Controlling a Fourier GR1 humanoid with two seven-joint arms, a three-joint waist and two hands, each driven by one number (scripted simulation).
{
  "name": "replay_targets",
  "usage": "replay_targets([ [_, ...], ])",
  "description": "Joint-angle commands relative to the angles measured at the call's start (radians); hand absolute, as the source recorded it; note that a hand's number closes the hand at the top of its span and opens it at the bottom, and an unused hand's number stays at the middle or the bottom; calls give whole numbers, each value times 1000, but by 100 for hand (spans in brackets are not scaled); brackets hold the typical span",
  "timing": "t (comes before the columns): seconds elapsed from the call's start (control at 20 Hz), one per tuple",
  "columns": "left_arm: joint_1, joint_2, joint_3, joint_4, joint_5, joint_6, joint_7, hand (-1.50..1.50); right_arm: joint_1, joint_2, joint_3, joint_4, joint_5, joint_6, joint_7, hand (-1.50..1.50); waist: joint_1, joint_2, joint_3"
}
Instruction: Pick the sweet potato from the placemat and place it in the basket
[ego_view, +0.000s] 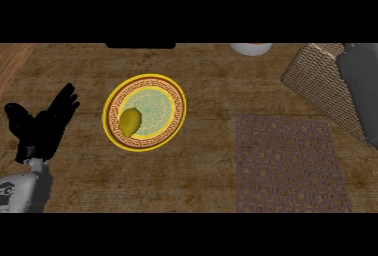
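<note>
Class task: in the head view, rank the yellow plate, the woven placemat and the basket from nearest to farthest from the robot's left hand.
From the left hand, resting open at the view's left edge:
1. Yellow plate, just to its right, with a yellowish-green item on it.
2. Woven placemat, right of centre.
3. Basket, upper right corner.

L hand (40, 125): open, fingers up, resting at left edge | L forearm (26, 190): lower-left corner
</note>
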Motion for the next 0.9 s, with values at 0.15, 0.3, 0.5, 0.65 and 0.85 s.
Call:
replay_targets([
  [0.15, -6, 8, 13, 27, 3, -13, -29, 0, 60, -47, -70, 74, 51, -222, 41, 150, 2, 5, -1],
  [0.3, -11, -44, -43, -44, -28, 31, 36, 0, 59, -47, -141, 116, -55, -194, -48, -150, 9, 3, 0],
  [0.5, -25, -8, 3, 71, -6, -18, -52, 0, 6, -32, -136, 245, -37, -213, -130, -150, 16, 7, 0],
  [0.65, -50, 12, 14, 43, 8, -25, 4, 0, 24, -57, -177, 212, -123, -205, -266, -150, 13, 6, 0],
  [0.85, -8, 10, 25, 42, 2, -21, -35, 0, 28, -64, -209, 186, -161, -246, -285, -150, 10, 4, 0],
])
